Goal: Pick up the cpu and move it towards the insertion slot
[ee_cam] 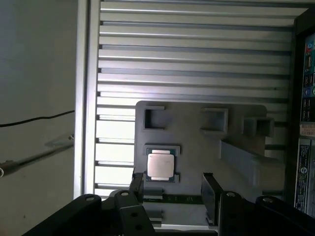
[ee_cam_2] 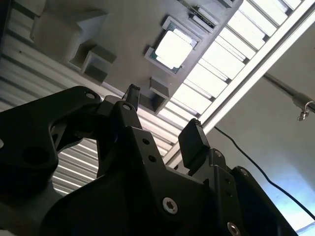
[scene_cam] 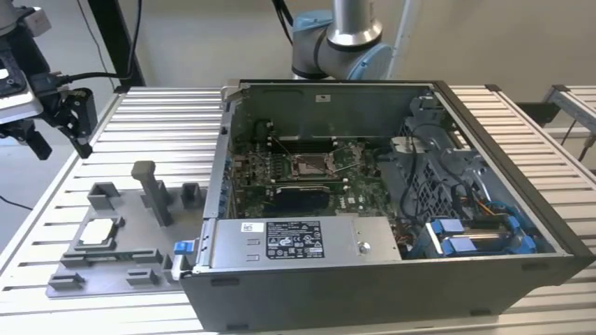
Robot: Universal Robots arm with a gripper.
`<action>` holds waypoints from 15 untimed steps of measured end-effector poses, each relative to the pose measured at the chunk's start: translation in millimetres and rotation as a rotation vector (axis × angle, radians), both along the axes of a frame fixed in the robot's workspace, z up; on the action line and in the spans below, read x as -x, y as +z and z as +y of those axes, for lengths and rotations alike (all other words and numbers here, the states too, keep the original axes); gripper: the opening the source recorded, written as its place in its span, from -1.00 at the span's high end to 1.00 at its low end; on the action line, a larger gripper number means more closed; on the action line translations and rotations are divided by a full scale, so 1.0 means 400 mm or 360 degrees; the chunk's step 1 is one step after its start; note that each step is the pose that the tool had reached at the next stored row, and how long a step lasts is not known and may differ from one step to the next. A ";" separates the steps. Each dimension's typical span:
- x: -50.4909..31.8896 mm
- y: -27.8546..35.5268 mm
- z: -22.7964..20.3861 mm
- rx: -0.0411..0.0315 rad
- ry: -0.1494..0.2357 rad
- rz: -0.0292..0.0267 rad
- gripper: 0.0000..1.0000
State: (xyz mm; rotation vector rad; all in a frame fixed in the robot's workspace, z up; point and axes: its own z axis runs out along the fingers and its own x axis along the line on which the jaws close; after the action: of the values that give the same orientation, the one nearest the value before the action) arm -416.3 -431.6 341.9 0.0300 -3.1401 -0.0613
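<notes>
Approach step: the tool (scene_cam: 61, 149) hangs open and empty over the tabletop (scene_cam: 167, 118) on the exterior view's left. The cpu (scene_cam: 98, 234) lies in its grey tray (scene_cam: 139, 243), well apart from the insertion slot (scene_cam: 310, 165). The pickup, I'd judge, needs the fingers straddling the chip.

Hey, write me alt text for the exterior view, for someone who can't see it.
A robot gripper hangs open and empty at the exterior view's left, apart from the grey tray where the cpu lies flat. At the tray's right in that view, an open computer case shows the insertion slot inside.
</notes>
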 end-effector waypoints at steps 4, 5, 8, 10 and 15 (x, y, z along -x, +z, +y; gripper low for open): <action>0.000 0.000 0.000 0.0000 0.0000 0.00000 -1.00; 0.000 0.000 0.000 0.0000 0.0000 0.00000 -1.00; 0.000 -0.002 0.000 0.0000 0.0000 -0.00002 -1.00; 0.000 -0.007 0.000 0.0000 0.0000 0.00000 -1.00; 0.001 -0.025 0.000 0.0000 0.0000 -0.00001 -1.00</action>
State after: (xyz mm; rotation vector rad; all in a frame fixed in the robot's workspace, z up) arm -416.6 -431.6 331.8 0.0300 -3.1402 -0.0613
